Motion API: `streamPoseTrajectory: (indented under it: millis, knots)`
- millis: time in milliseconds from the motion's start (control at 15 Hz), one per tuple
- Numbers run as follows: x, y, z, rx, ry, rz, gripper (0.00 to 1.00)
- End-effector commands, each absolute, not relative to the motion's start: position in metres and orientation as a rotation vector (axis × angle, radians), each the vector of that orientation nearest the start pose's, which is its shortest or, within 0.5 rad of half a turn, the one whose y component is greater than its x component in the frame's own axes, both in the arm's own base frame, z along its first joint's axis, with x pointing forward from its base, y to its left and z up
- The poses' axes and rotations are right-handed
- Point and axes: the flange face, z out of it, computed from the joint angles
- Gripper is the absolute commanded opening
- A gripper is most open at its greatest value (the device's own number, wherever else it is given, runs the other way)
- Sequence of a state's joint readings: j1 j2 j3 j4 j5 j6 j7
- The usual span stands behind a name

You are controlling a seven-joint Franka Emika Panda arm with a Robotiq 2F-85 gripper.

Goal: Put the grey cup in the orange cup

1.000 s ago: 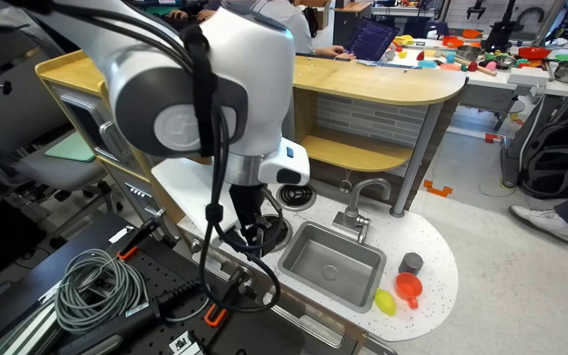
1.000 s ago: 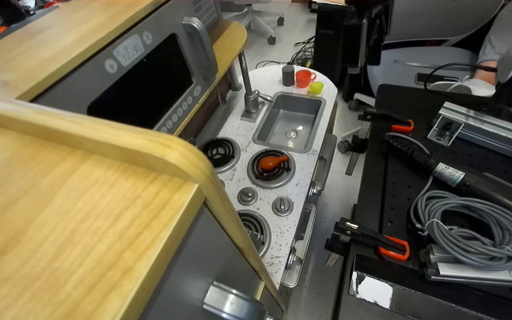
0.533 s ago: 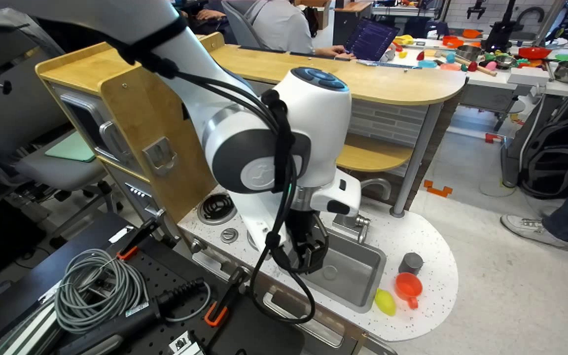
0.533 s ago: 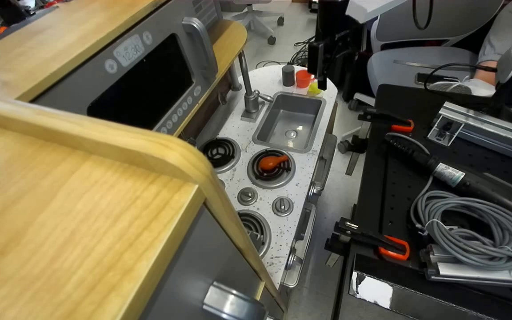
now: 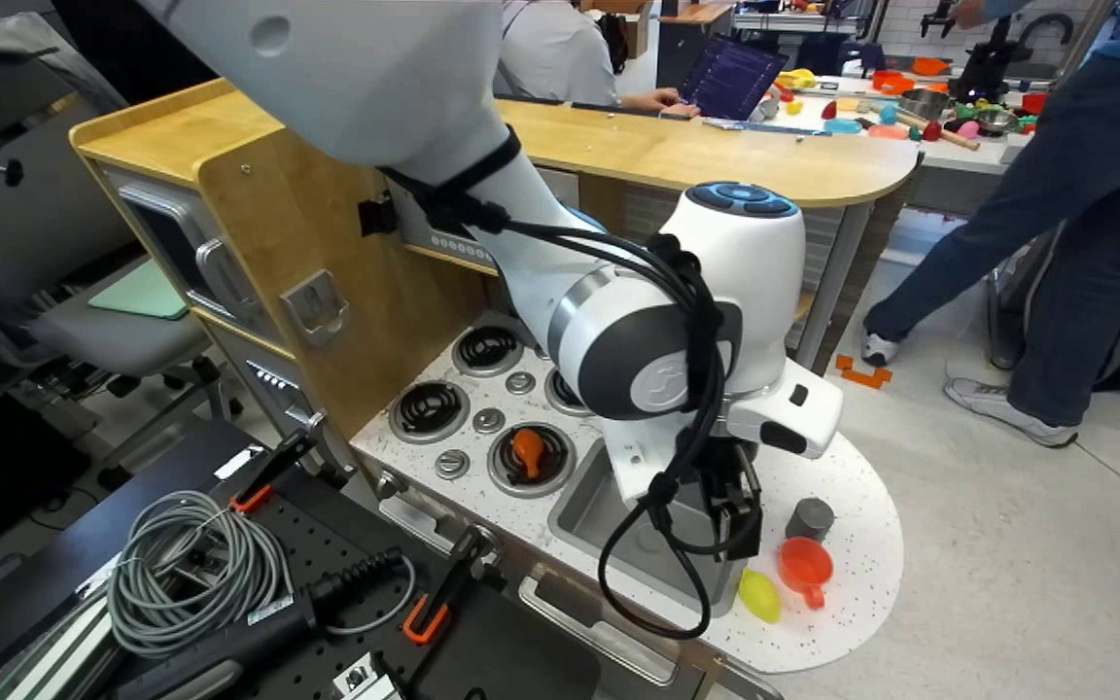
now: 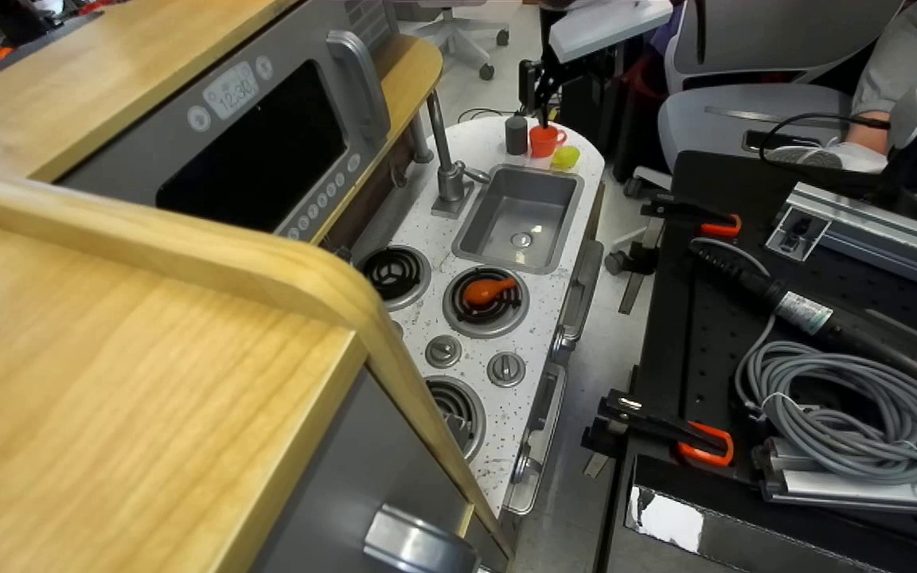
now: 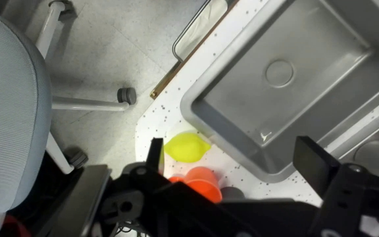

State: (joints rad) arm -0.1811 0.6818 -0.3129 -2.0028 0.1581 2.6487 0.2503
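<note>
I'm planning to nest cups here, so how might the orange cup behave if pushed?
The orange cup looks hollow and open-topped, so it's probably light. It stands upright and looks squat, so sliding seems likelier than tipping. Its handle might limit rolling if toppled.

Sink from above, all views

Orange cup: smooth, plastic-looking; grey cup: matt; sink: satin, metal-like; cabinet top: smooth, grained wood; chair: woven cloth.
</note>
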Motion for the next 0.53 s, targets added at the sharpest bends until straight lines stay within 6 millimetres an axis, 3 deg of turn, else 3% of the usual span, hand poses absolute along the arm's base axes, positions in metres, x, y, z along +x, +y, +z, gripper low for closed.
streamPoseTrajectory:
  millis: [0, 467]
  knots:
    - [0.557, -0.314, 0.102, -2.979, 1.456, -0.042, 1.00]
    - [0.613, -0.333, 0.075, -2.919, 1.598, -0.159, 1.00]
